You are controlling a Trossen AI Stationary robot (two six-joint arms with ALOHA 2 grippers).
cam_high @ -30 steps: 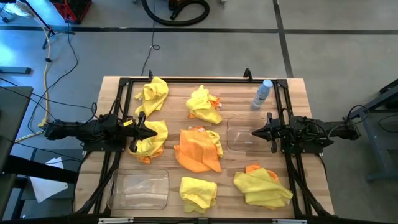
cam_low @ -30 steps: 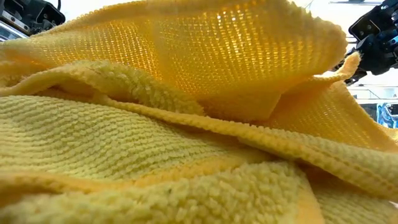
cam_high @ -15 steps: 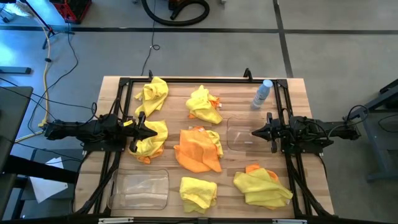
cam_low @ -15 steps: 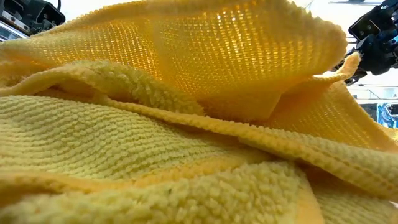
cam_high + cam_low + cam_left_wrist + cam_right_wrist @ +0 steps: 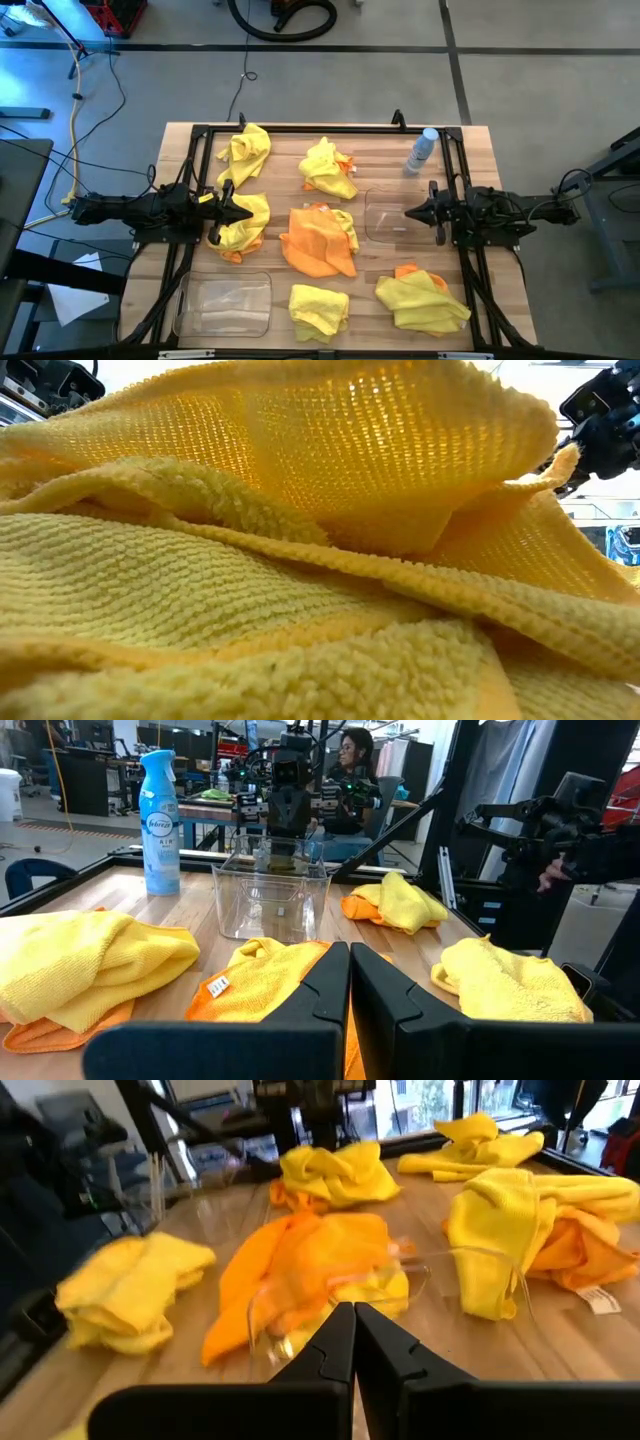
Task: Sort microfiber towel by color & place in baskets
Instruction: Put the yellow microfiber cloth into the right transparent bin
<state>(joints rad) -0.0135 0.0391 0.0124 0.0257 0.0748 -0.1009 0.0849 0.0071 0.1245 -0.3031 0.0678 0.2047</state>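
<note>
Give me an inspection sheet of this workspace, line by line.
Surface: wooden table inside a black frame.
Job's things: six heaps of towels loose on the wood, mostly yellow towels; an orange towel lies in the middle. Two clear baskets, one at the near left corner and one by the right arm, both without towels.
Clutter: spray bottle with a blue cap, upright at the far right.
Grippers: left claw shut, at a yellow heap on the left; right claw shut, at the right basket's edge.
Cables: black loop on the floor beyond the table.
Surroundings: person seated past the table in the left wrist view.
</note>
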